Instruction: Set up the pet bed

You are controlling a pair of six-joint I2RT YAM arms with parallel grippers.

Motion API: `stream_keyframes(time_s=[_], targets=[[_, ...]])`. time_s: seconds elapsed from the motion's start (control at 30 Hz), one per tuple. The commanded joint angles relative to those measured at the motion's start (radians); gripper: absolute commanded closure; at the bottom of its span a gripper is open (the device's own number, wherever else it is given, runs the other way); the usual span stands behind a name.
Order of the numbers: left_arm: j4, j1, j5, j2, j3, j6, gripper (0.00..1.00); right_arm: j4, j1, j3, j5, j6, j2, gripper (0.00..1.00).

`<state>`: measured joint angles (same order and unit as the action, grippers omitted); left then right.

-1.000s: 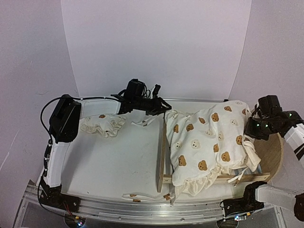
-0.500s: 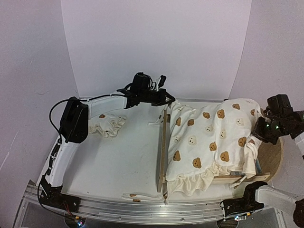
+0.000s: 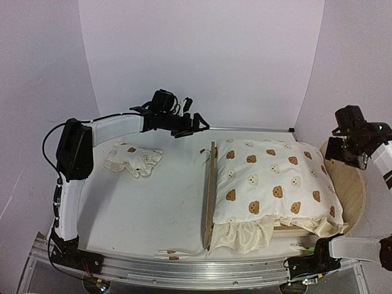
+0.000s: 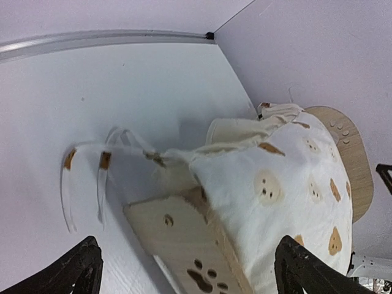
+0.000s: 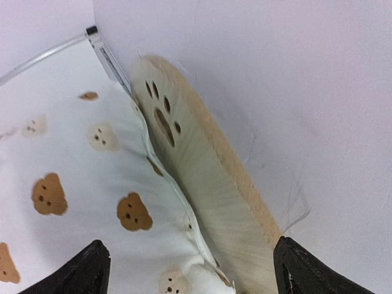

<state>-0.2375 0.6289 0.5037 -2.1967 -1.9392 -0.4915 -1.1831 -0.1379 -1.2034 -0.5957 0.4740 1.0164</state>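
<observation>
At the right of the bench (image 3: 147,214), the pet bed (image 3: 209,184) is being covered by the bear-print cushion (image 3: 272,184). By judgement, its ruffle, which is spilling over the near rail, is needing to be tucked in squarely. The left end effector (image 4: 187,272) and right end effector (image 5: 190,269) are being held wide, empty. Only the cushion is being contained by the frame; the small pillow (image 3: 131,160) is lying outside it, leftward.

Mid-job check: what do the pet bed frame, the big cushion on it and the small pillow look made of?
Pet bed frame: pale wood, apparently unpainted and matte; grain and paw cutouts show. Cushion: soft cream fabric, possibly cotton, bear-printed; it puffs and ruffles at the edge. Small pillow: seemingly the same printed fabric, crumpled.
</observation>
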Motion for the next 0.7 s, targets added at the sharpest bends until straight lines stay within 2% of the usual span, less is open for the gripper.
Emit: stream_keyframes(time_s=[0.0, 0.1, 0.2, 0.27, 0.4, 0.5, 0.57, 0.67], targets=[[-0.026, 0.029, 0.045, 0.217, 0.189, 0.000, 0.02, 0.050, 0.004, -0.175, -0.058, -0.223, 0.056, 0.02], [-0.028, 0.114, 0.018, 0.246, 0.270, -0.015, 0.07, 0.113, 0.003, -0.213, 0.004, -0.328, 0.093, 0.02], [-0.030, 0.182, -0.032, 0.233, 0.294, -0.028, 0.15, 0.110, 0.003, -0.263, 0.036, -0.354, 0.196, 0.02], [-0.044, 0.216, -0.113, 0.223, 0.302, -0.026, 0.16, 0.107, 0.004, -0.293, 0.075, -0.365, 0.256, 0.02], [-0.064, 0.265, -0.245, 0.194, 0.293, -0.022, 0.24, 0.073, 0.003, -0.349, 0.000, -0.382, 0.344, 0.02], [-0.067, 0.283, -0.321, 0.157, 0.289, -0.046, 0.38, 0.052, 0.003, -0.387, 0.015, -0.386, 0.380, 0.09], [-0.070, 0.290, -0.377, 0.139, 0.289, -0.050, 0.42, 0.042, 0.003, -0.398, 0.051, -0.395, 0.386, 0.10], [-0.106, 0.289, -0.484, 0.116, 0.269, -0.030, 0.47, 0.048, 0.001, -0.390, 0.123, -0.397, 0.366, 0.02]])
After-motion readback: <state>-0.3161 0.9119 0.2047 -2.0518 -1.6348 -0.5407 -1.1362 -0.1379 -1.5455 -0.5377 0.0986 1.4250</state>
